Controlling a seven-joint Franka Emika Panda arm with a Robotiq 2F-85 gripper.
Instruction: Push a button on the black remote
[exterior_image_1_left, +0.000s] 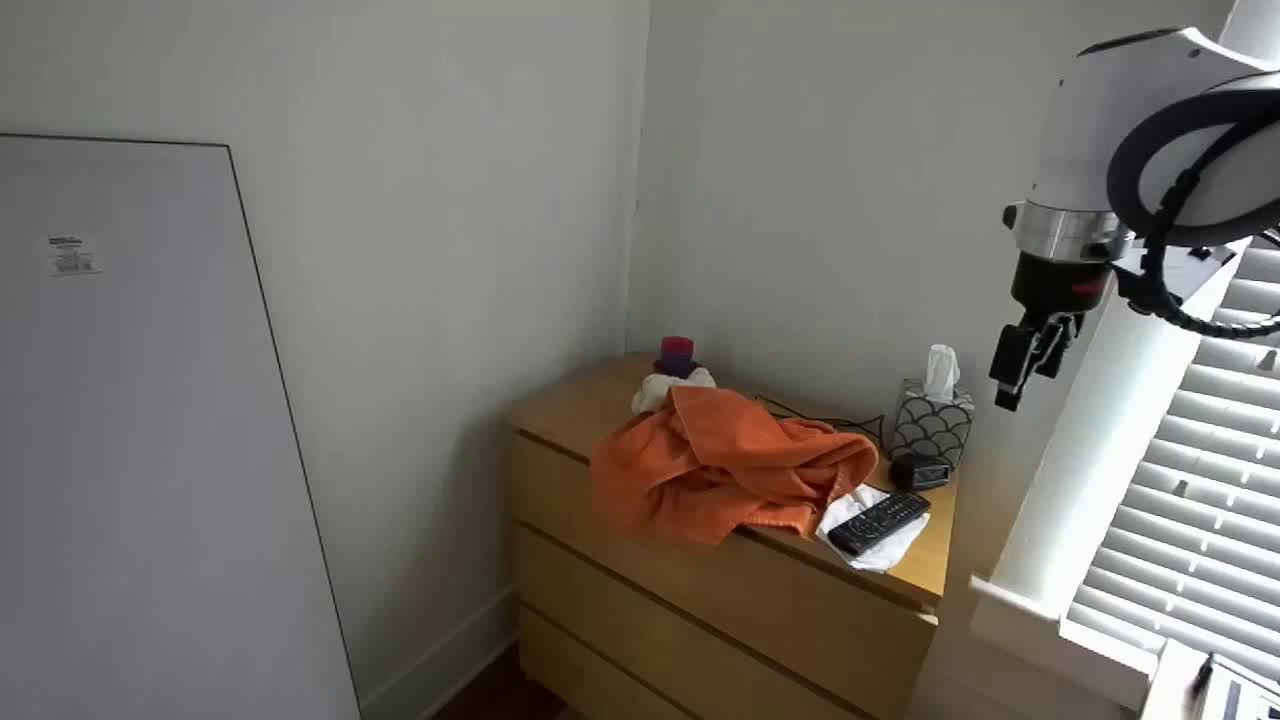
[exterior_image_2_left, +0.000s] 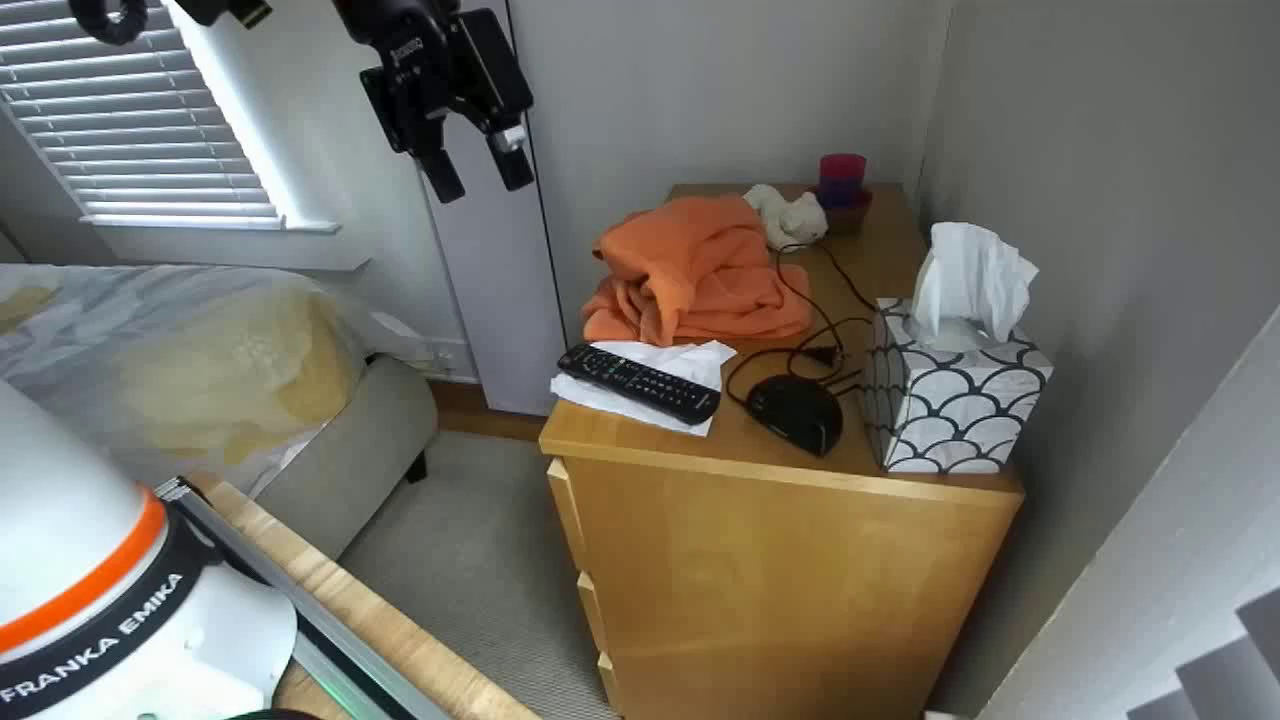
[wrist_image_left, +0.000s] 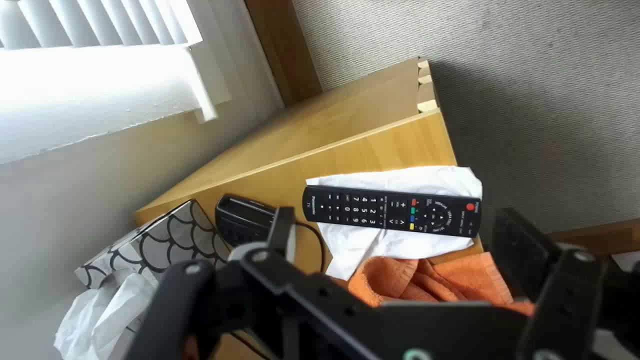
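Observation:
The black remote (exterior_image_1_left: 880, 524) lies face up on a white flat cloth or paper (exterior_image_1_left: 905, 547) near the edge of a wooden dresser. It also shows in an exterior view (exterior_image_2_left: 640, 383). In the wrist view the whole remote (wrist_image_left: 392, 211) is visible, with its number keys, coloured keys and a red power button at the right end. My gripper (exterior_image_1_left: 1028, 382) is open and empty, raised well above the dresser. It also shows in an exterior view (exterior_image_2_left: 480, 183) with a gap between its fingers. In the wrist view the gripper (wrist_image_left: 395, 237) fingers stand wide apart.
An orange cloth (exterior_image_1_left: 735, 450) is heaped beside the remote. A black device (exterior_image_2_left: 797, 412) with cables and a patterned tissue box (exterior_image_2_left: 955, 400) stand on the remote's other side. A cup (exterior_image_2_left: 843, 180) stands at the dresser's far end. A wall and window blinds (exterior_image_1_left: 1190, 520) are nearby.

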